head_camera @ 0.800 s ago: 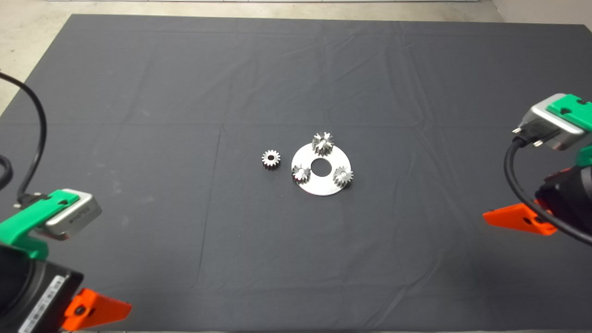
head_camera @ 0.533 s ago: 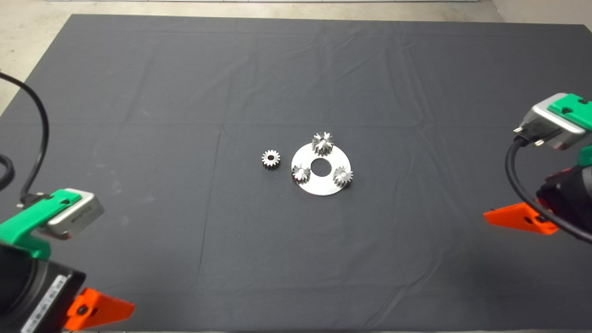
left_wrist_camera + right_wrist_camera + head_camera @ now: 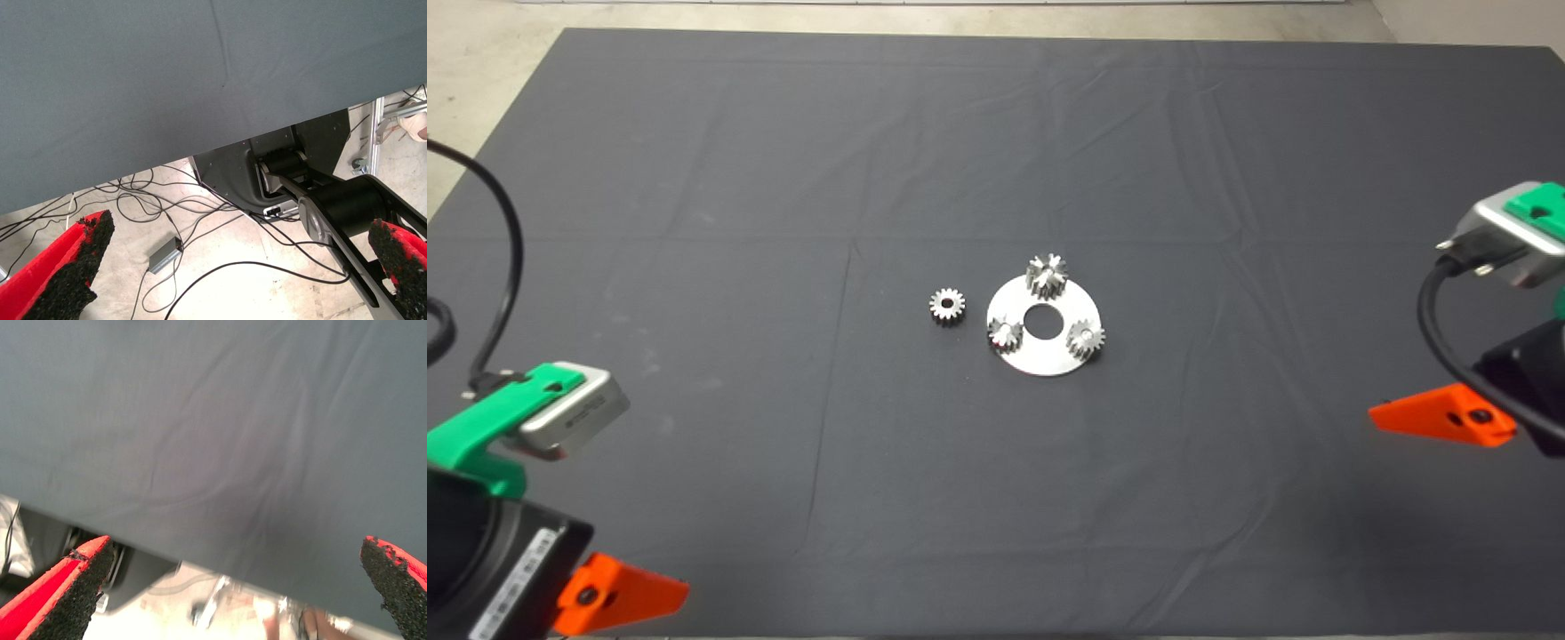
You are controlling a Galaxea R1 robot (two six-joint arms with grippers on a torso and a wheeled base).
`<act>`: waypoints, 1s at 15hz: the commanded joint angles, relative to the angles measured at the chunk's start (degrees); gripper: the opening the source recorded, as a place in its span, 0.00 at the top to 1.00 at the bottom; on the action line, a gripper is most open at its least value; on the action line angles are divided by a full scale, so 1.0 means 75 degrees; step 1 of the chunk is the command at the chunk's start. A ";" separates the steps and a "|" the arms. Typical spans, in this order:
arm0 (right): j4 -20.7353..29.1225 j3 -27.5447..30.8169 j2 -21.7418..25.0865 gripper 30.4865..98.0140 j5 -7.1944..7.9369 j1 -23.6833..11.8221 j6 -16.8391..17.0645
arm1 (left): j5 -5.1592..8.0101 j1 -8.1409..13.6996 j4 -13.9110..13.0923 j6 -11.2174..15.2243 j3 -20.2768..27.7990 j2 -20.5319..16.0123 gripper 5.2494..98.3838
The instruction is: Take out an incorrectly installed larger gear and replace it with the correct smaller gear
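Left gripper (image 3: pixel 233 267) parked at the lower left corner of the mat (image 3: pixel 694 178), fingers (image 3: pixel 73 263) spread wide with nothing between them, just floor, loose cables and a black robot base (image 3: pixel 300 180) past the mat's edge. Right gripper (image 3: pixel 233 587) out at the right edge of the mat, also spread wide and empty, hanging over wrinkled cloth near the border, well apart from the parts. Over in the middle, a shiny round plate (image 3: pixel 1044 351) with a center hole lying flat. Larger gear (image 3: pixel 1047 275) standing on the plate's far rim, coarse flared teeth, clearly taller than its neighbours. Two small gears on the near side of the same plate, one left (image 3: pixel 1005 332) and one right (image 3: pixel 1087 338). Smaller gear (image 3: pixel 947 306) lying flat on the mat by itself, just beside the plate's left edge, not touching it, dark hole facing up.
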State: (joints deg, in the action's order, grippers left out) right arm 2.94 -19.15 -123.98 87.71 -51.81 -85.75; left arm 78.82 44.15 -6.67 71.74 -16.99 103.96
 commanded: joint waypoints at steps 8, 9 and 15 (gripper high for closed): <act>-0.2120 -0.1501 -0.1746 0.00 0.0165 0.1338 0.0089 | 0.0049 0.0090 -0.0142 -0.0015 0.0112 -0.0038 0.01; -0.2300 -0.1907 -0.1803 0.00 0.0120 0.1527 0.0146 | 0.0072 0.0090 -0.0142 -0.0015 0.0112 -0.0038 0.01; -0.3006 -0.4221 -0.2944 0.00 0.0047 0.2655 0.1297 | 0.0119 0.0090 -0.0152 -0.0015 0.0123 -0.0050 0.01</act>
State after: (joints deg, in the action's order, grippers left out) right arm -13.83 -42.65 -141.41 87.85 -35.05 -79.45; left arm 79.15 44.15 -6.72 71.74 -16.97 103.82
